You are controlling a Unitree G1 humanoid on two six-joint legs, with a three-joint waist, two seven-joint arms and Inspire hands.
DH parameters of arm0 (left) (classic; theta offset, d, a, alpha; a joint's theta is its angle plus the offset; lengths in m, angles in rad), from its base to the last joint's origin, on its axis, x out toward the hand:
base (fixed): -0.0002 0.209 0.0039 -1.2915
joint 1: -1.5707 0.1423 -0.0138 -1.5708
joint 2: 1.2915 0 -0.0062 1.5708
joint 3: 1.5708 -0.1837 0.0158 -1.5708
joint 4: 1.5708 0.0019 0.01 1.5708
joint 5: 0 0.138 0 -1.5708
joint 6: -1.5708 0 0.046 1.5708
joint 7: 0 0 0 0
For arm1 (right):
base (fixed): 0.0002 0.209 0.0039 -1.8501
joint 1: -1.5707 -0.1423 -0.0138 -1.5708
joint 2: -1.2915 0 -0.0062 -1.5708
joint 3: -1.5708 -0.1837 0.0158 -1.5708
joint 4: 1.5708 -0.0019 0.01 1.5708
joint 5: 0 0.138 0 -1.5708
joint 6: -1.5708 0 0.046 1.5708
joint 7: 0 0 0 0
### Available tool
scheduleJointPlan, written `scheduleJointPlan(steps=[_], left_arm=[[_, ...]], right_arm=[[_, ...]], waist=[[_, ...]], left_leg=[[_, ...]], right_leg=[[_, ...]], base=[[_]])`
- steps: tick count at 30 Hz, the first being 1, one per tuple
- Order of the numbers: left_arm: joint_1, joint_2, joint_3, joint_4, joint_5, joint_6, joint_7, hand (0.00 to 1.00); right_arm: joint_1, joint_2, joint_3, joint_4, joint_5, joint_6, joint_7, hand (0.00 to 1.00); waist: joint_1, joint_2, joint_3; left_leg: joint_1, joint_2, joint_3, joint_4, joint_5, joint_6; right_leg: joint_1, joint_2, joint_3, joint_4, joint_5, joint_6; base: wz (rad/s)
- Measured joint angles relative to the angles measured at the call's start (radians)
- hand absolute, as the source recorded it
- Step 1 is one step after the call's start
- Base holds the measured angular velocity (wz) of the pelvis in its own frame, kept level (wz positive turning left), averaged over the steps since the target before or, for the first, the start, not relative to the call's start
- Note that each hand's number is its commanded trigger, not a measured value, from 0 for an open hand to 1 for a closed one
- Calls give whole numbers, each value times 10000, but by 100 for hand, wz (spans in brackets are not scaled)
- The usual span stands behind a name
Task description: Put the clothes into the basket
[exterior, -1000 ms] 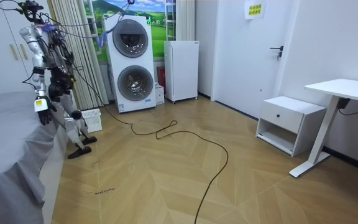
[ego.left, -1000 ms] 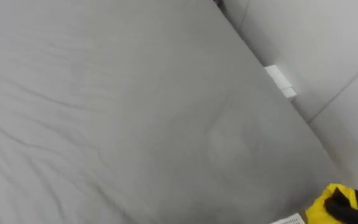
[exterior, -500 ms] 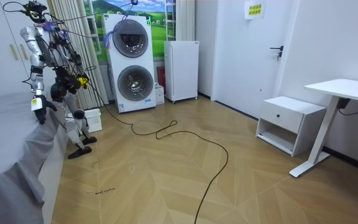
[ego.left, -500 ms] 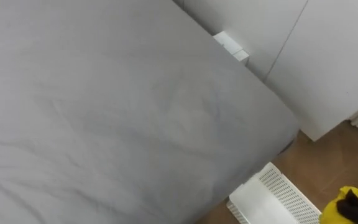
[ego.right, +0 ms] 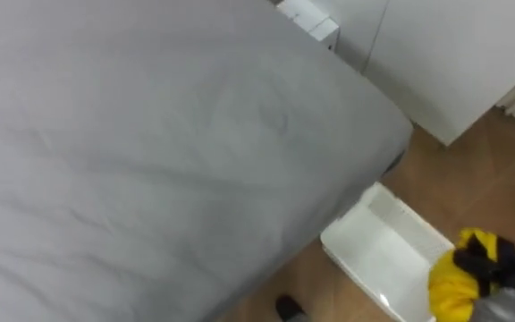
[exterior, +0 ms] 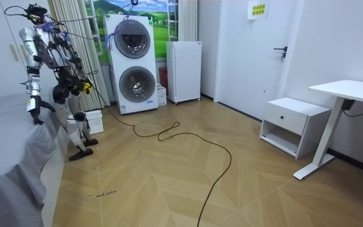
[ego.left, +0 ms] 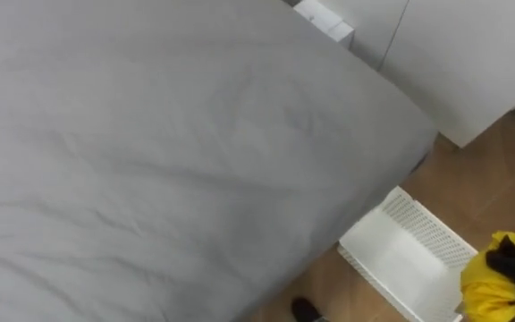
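Left eye view, right hand (ego.left: 513,258) gripping yellow cloth (ego.left: 488,293) beside basket (ego.left: 392,255), basket by grey bed (ego.left: 150,152), room view, left hand (exterior: 36,118) by bed, open.

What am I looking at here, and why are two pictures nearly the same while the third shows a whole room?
The machine is a humanoid robot that stands on two legs and has two arms with fingered hands. The room view comes from a camera standing in the room and shows the robot next to a bed covered in grey. The two similar pictures come from the two eyes of a camera on its head, looking down. A white basket stands on the floor beside the bed. The robot's right hand is curled round a yellow garment, held near the basket, not yet in it. Its left hand hangs by the bed's edge.
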Motion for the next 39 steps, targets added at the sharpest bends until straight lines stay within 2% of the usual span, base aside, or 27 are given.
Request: scheduleJointPlan(steps=[2, 3, 5, 7, 11, 16, 20, 29, 35, 37, 38, 39], left_arm=[[-122, 5, -104, 0, -325, -3, 3, 0], [-123, 6, -197, 1, -510, -21, 19, 0], [-129, 9, -411, 1, -924, -120, 88, 0], [-142, 18, -572, 1, -1179, -258, 123, 0], [-325, 43, -948, 48, -1415, -389, 194, 0], [-373, 61, -1088, 83, -1475, -525, 193, 0], [-373, 88, -1095, 83, -1644, -643, 196, 0], [-372, 117, -1103, 83, -1643, -830, 305, 0], [-368, 296, -1096, 83, -1636, -1011, 308, 0], [-351, 354, -1097, 82, -1640, -1016, 319, 0], [-301, 406, -1096, 81, -1649, -1017, 320, 0], [-274, 444, -1092, 79, -1641, -1017, 322, 0]], right_arm=[[-313, -9, 56, 249, 151, -160, -204, 83], [-377, -10, 71, 280, 196, -160, -286, 65], [-450, -85, 72, 415, 230, -162, -381, 1], [-633, -125, 98, 622, 227, -165, -488, 0], [-1040, -165, 153, 1154, 290, -411, -515, 0], [-1117, -177, 161, 1365, 451, -593, -495, 0], [-1113, -287, 160, 1446, 678, -824, -505, 0], [-1109, -452, 173, 1444, 695, -1097, -517, 0], [-603, -446, 234, 1402, 1247, -1126, -620, 0], [-436, -446, 457, 1403, 1457, -1123, -633, 0], [-372, -448, 547, 1429, 1607, -1120, -631, 0], [-298, -449, 595, 1438, 1719, -1124, -617, 0]], waist=[[84, 75, 1], [167, 111, -7], [265, 201, -6], [316, 267, -7], [351, 331, 21], [382, 325, 27], [351, 297, 48], [350, 259, 71], [356, 101, 99], [358, 3, 98], [356, -123, 147], [357, -166, 142]], left_leg=[[-126, -2, 156, -35, 13, 22], [-181, -12, 158, -39, 12, 25], [-242, -20, 127, -36, 16, 27], [-366, -35, 52, -31, 18, 29], [-535, -170, -243, -54, 59, 66], [-532, -199, -369, -99, 65, 80], [-533, -374, -488, -144, 75, 98], [-523, -380, -629, -158, 78, 107], [-450, -431, -894, -148, 80, 108], [-295, -456, -956, -163, 79, 105], [-105, -457, -1015, -225, 80, 100], [7, -456, -1061, -262, 88, 86]], right_leg=[[-215, -10, -2, 30, 10, 11], [-288, -15, -31, 29, 15, 9], [-323, -21, -36, -1, 16, 7], [-421, -44, -103, 5, 15, 7], [-650, -205, -568, 245, -134, -11], [-694, -280, -684, 404, -288, 1], [-819, -400, -891, 724, -498, 12], [-793, -501, -1113, 802, -624, 2], [-563, -559, -1357, 814, -720, -36], [-369, -567, -1422, 773, -751, -52], [-142, -573, -1478, 684, -767, -71], [4, -571, -1505, 621, -769, -74]], base=[[-11], [-15], [-4], [7], [17], [10], [9], [8], [11], [12], [8], [21]])
